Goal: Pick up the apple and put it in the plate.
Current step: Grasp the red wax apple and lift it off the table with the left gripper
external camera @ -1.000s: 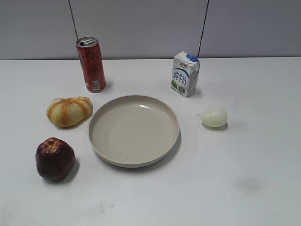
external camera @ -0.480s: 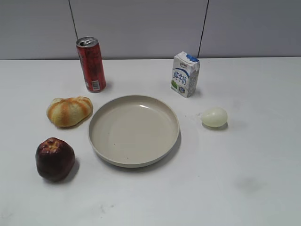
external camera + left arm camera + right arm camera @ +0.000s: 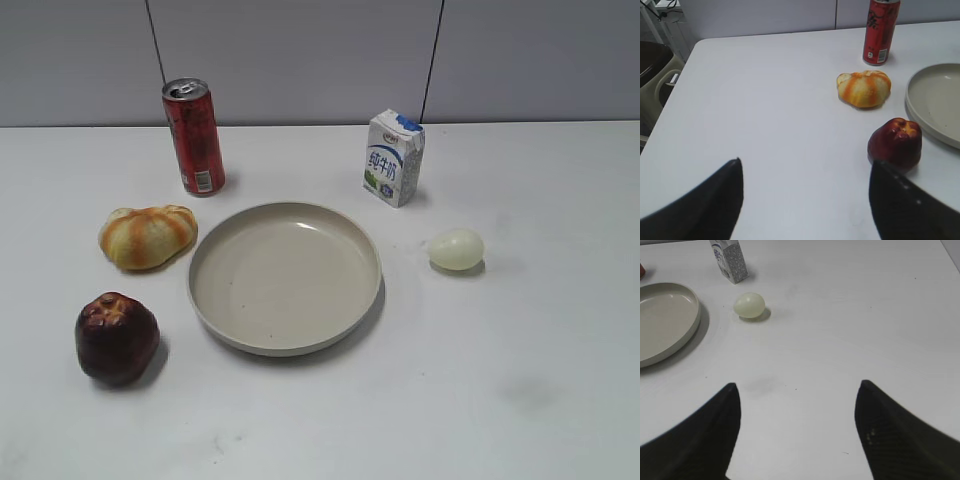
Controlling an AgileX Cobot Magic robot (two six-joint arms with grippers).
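Both grippers show only cropped dark fingers, spread wide, holding nothing. The apple (image 3: 895,143) sits just ahead of the left gripper's (image 3: 805,200) right finger (image 3: 905,205), beside the plate (image 3: 935,100)

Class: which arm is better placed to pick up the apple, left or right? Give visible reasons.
Left. The apple lies just ahead of the open left tool; the right tool faces the egg, with the plate between.

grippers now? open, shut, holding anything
left gripper: open, empty, short of the apple
right gripper: open, empty, over bare table
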